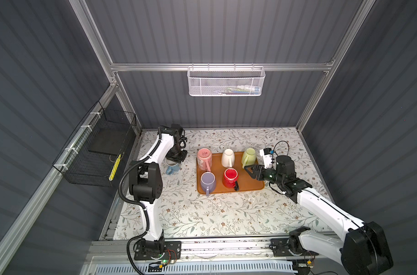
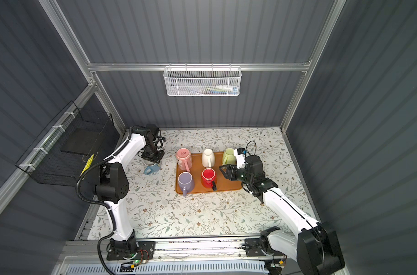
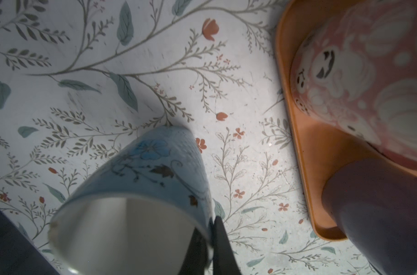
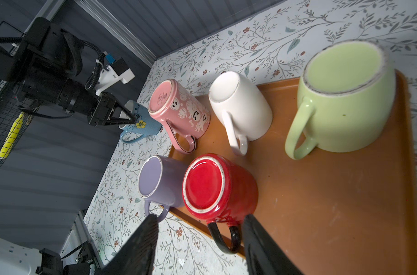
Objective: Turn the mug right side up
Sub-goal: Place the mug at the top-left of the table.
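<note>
A light blue flowered mug is held just over the floral table left of the orange tray, mouth up, with its white inside showing. My left gripper is shut on its rim, one finger inside the mug and one outside. The right wrist view shows the same grip on the blue mug, which leans a little. My right gripper hangs open and empty over the tray's right part, pointing at the red mug.
Several mugs stand upside down on the tray: pink, white, green, purple and red. A black wire basket hangs on the left wall and a white one on the back wall.
</note>
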{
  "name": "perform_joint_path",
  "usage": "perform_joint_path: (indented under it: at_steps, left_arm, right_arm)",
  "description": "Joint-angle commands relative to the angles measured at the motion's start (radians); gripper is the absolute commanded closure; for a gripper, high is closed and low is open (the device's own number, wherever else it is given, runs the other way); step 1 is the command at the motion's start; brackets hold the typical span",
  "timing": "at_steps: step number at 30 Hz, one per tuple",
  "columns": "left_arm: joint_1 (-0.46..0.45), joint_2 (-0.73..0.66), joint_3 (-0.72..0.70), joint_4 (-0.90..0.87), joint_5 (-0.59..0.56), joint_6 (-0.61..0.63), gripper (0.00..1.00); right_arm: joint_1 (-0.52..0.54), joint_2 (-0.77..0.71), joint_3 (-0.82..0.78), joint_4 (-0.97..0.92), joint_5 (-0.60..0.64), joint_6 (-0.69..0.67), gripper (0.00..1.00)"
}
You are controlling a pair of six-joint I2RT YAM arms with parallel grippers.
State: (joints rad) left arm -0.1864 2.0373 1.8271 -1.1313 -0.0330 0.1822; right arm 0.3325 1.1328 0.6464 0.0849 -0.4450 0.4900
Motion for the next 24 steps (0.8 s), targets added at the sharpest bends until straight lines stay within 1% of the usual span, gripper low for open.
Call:
perform_joint_path:
  at_steps: [1, 3, 5, 10, 13, 16, 18, 22, 24]
  left_arm:
    - [0.014, 0.045, 0.109, 0.000, 0.017, 0.046, 1.00]
    - [0.017, 0.102, 0.174, -0.023, -0.011, 0.054, 1.00]
    - [0.028, 0.160, 0.241, -0.052, 0.009, 0.054, 1.00]
    - [0.034, 0.234, 0.342, -0.073, 0.053, 0.068, 1.00]
    - [0.034, 0.256, 0.379, -0.085, 0.051, 0.072, 1.00]
    - [0.034, 0.254, 0.369, -0.081, 0.045, 0.072, 1.00]
    - [0.034, 0.247, 0.352, -0.074, 0.035, 0.077, 0.96]
    - [0.039, 0.242, 0.330, -0.055, 0.009, 0.070, 0.79]
    - [0.039, 0.239, 0.323, -0.056, -0.004, 0.066, 0.75]
  right_arm:
    - [-0.003, 0.008, 0.008, -0.008, -0.007, 0.001, 0.41]
    - [-0.002, 0.010, 0.013, -0.010, -0.016, 0.003, 0.41]
    - [0.001, 0.009, 0.019, -0.010, -0.021, 0.004, 0.41]
    - [0.007, 0.005, 0.038, -0.033, -0.015, -0.003, 0.41]
    - [0.009, 0.006, 0.038, -0.034, -0.011, -0.002, 0.41]
    - [0.013, 0.009, 0.037, -0.035, -0.011, 0.000, 0.41]
    - [0.016, 0.012, 0.037, -0.031, -0.011, 0.003, 0.41]
    - [0.022, 0.021, 0.043, -0.032, -0.011, 0.004, 0.41]
    - [0.028, 0.023, 0.046, -0.036, -0.011, 0.001, 0.41]
